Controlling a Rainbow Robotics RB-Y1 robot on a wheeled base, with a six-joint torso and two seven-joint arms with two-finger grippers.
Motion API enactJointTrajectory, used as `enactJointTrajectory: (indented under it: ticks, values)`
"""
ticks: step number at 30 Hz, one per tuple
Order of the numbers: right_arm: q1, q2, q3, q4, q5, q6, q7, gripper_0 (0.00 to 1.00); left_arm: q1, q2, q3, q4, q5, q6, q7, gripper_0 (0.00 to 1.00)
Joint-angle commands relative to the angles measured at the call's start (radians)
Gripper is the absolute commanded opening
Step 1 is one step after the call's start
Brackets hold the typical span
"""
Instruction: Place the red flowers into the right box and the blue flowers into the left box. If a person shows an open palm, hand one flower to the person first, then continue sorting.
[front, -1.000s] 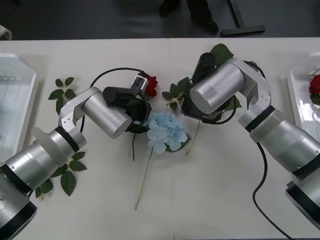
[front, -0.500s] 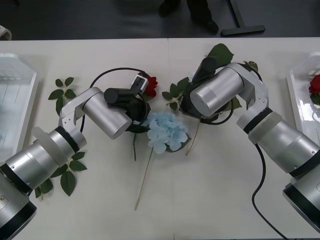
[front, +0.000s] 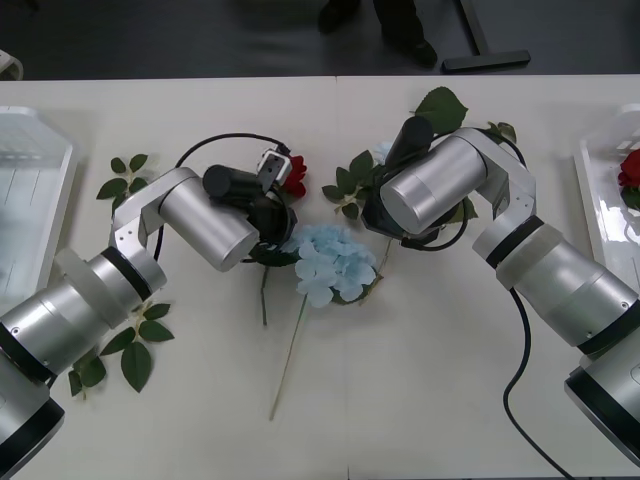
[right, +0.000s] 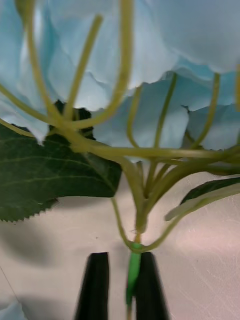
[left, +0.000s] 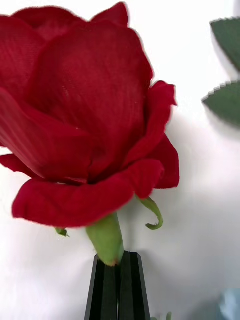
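Observation:
My left gripper (left: 118, 282) is shut on the stem just under a red rose (left: 85, 125). In the front view this rose (front: 296, 172) sits at the table's middle, in front of the left wrist. My right gripper (right: 121, 285) is closing on the green stem of a blue flower (right: 165, 75), right below its head. In the front view the right arm (front: 430, 182) covers that gripper and most of the flower. A second blue flower (front: 330, 262) lies on the table between the arms. The left box (front: 25, 200) holds nothing visible. The right box (front: 600, 200) holds a red flower (front: 630, 170).
Loose green leaves lie near the left arm (front: 126, 178) and lower down (front: 135, 355), and a large leaf (front: 442, 105) lies behind the right arm. A black cable (front: 515, 380) hangs by the right forearm. The table's front middle is bare.
The left arm has pulled slightly back and to the left, carrying the rose with it. The right wrist has shifted a little to the right.

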Motion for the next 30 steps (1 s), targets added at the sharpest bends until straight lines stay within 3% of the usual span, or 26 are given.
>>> enactJointTrajectory:
  ticks: [1,6,12,17,21,30]
  values:
    - [-0.041,0.002,0.0,-0.005,-0.013,0.011,-0.05,0.0,-0.025,0.117,0.057,-0.203,0.103,0.154,0.005,0.0]
    - [-0.041,-0.076,-0.036,-0.031,-0.114,0.034,0.013,0.0,-0.024,0.206,0.151,-0.394,0.238,0.361,-0.003,0.0]
    - [-0.039,-0.229,-0.119,-0.119,-0.32,0.091,0.211,0.0,0.007,0.283,0.264,-0.571,0.396,0.435,-0.017,0.0]
    - [-0.039,-0.358,-0.252,-0.151,-0.504,0.19,0.373,0.0,0.149,0.337,0.39,-0.779,0.505,0.346,-0.018,0.0]
    - [-0.035,-0.469,-0.278,-0.134,-0.619,0.256,0.544,0.0,0.263,0.343,0.459,-0.931,0.542,0.235,-0.015,0.0]
    - [0.074,-0.544,-0.266,-0.113,-0.754,0.132,0.699,0.0,0.326,0.189,0.402,-0.999,0.48,-0.044,-0.009,0.0]
